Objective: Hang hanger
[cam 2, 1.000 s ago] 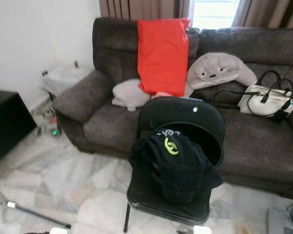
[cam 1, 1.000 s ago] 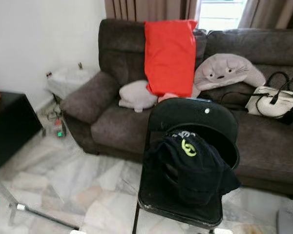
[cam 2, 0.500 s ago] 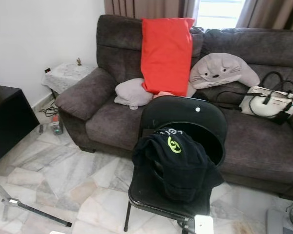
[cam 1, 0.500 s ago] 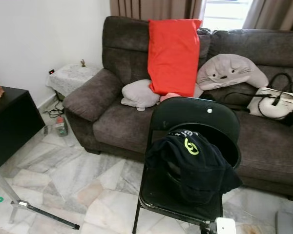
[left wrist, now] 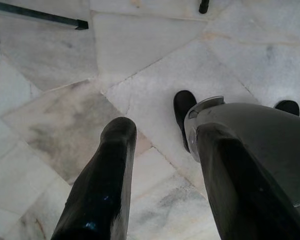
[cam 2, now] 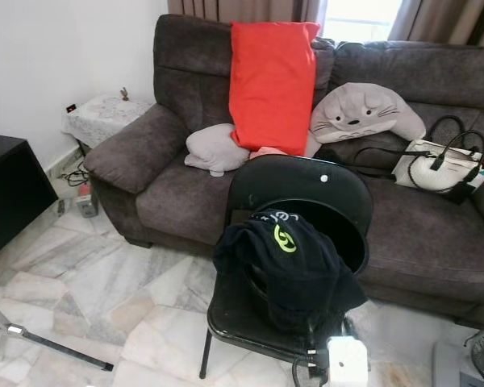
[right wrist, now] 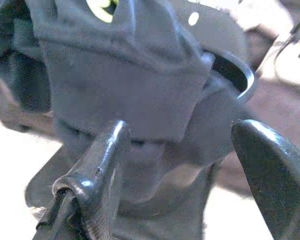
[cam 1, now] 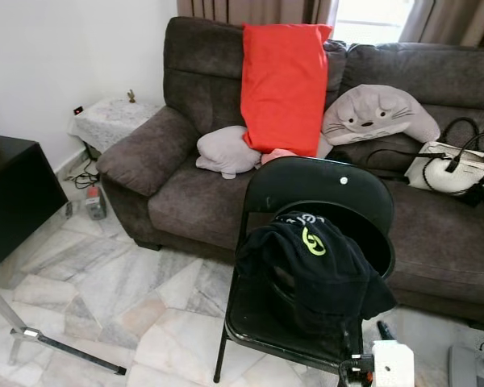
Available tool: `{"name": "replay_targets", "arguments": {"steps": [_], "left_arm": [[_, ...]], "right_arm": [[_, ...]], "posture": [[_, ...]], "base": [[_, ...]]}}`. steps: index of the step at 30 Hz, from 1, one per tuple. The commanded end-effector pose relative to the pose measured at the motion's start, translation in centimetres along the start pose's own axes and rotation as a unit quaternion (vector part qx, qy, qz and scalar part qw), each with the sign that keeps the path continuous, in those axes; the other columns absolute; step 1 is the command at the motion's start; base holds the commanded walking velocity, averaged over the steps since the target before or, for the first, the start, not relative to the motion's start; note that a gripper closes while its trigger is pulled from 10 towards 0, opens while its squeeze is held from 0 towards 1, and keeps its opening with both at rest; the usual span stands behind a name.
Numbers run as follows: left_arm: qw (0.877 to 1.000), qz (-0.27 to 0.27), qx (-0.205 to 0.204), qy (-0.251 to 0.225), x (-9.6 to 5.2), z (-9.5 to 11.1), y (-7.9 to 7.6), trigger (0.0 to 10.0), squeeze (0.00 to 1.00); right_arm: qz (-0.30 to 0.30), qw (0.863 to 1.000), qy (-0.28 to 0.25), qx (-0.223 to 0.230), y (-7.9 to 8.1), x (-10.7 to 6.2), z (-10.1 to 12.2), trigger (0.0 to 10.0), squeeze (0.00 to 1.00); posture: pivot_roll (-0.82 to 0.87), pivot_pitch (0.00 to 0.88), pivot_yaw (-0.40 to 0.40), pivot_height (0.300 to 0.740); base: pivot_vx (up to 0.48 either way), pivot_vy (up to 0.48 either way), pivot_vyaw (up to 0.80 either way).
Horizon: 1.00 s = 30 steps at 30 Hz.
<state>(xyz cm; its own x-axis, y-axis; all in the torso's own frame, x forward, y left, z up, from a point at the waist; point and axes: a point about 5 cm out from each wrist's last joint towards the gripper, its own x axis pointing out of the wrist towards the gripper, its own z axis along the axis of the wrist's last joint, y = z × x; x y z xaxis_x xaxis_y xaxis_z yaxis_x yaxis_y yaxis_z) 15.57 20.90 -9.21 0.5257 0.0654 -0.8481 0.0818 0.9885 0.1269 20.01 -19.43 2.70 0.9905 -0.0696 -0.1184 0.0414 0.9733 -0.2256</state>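
Right gripper (right wrist: 185, 165), fingers apart, faces a soft dark shirt (cam 1: 310, 270) heaped on a glossy black chair (cam 1: 319, 189); left gripper (left wrist: 160, 165) spread over veined marble floor (left wrist: 55, 115).

Home living room; brown sofa (cam 1: 210, 185) with red cushion (cam 1: 282, 85), plush pillows (cam 1: 377, 114), handbag (cam 1: 453, 165); curtains (cam 1: 254, 10) at window; marble floor (cam 1: 105, 298); folding chair (cam 1: 306, 242) holding dark garment (cam 1: 310, 270).

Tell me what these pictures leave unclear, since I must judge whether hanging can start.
- Hanger: none can be made out; the dark garment heaped on the black chair would cover one, eye views.
- Right gripper: blurred, close to the garment; contact unclear.
- Left gripper: faces floor tiles.
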Motion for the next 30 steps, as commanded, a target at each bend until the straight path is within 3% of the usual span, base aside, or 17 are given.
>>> {"name": "replay_targets", "arguments": {"steps": [1, 5, 6, 7, 8, 9, 17, 22, 30], "left_arm": [[1.0, 0.006, 0.007, 0.006, -0.1, -0.3, 0.4, 10.0, 0.0], [1.0, 0.006, 0.007, 0.006, 0.0, -0.2, 0.4, 10.0, 0.0], [1.0, 0.007, 0.005, 0.005, 0.0, -0.1, 0.5, 10.0, 0.0], [1.0, 0.007, 0.005, 0.005, 0.0, -0.1, 0.5, 10.0, 0.0], [1.0, 0.008, 0.004, 0.005, 0.0, -0.1, 0.5, 10.0, 0.0], [1.0, 0.008, 0.004, 0.004, 0.0, -0.1, 0.5, 10.0, 0.0], [1.0, 0.01, 0.004, 0.005, 0.0, 0.0, 0.6, 10.0, 0.0], [1.0, 0.008, 0.006, 0.006, 0.0, 0.0, 0.6, 10.0, 0.0], [1.0, 0.008, 0.005, 0.006, 0.0, 0.0, 0.6, 10.0, 0.0]], "right_arm": [[-0.022, 0.998, 0.033, -0.04, -0.6, 0.3, -0.6, 10.0, 1.0], [-0.057, 0.99, 0.102, -0.083, -1.2, 1.3, -1.7, 10.0, 1.0], [-0.058, 0.987, 0.117, -0.092, -1.1, 1.7, -1.7, 10.0, 0.64], [-0.058, 0.987, 0.117, -0.092, -1.1, 1.7, -1.7, 10.0, 0.64], [-0.055, 0.986, 0.121, -0.097, -1.0, 1.9, -1.7, 10.0, 0.19], [-0.047, 0.985, 0.126, -0.107, -0.8, 2.3, -1.6, 10.0, 0.0], [-0.043, 0.976, 0.118, -0.176, -0.4, 3.3, -0.6, 10.0, 0.0], [-0.018, 0.975, 0.114, -0.189, 0.0, 3.6, -0.7, 10.0, 0.0], [-0.029, 0.975, 0.112, -0.192, -0.5, 4.0, -0.6, 10.0, 0.0]], "posture": [[0.02, 0.0, -0.007, 0.74], [0.03, 0.0, -0.008, 0.74], [0.03, 0.0, -0.01, 0.74], [0.03, 0.0, -0.01, 0.74], [0.04, 0.0, -0.01, 0.74], [0.04, 0.0, -0.01, 0.74], [0.04, 0.0, -0.004, 0.74], [0.05, 0.0, -0.005, 0.74], [0.05, 0.0, -0.004, 0.74]], "base": [[0.0, 0.0, 0.0], [0.0, 0.0, 0.0], [0.0, 0.0, 0.0], [0.0, 0.0, 0.0], [0.0, 0.0, 0.0], [0.0, 0.0, 0.0], [0.0, 0.0, 0.0], [0.0, 0.0, 0.0], [0.0, 0.0, 0.0]]}}
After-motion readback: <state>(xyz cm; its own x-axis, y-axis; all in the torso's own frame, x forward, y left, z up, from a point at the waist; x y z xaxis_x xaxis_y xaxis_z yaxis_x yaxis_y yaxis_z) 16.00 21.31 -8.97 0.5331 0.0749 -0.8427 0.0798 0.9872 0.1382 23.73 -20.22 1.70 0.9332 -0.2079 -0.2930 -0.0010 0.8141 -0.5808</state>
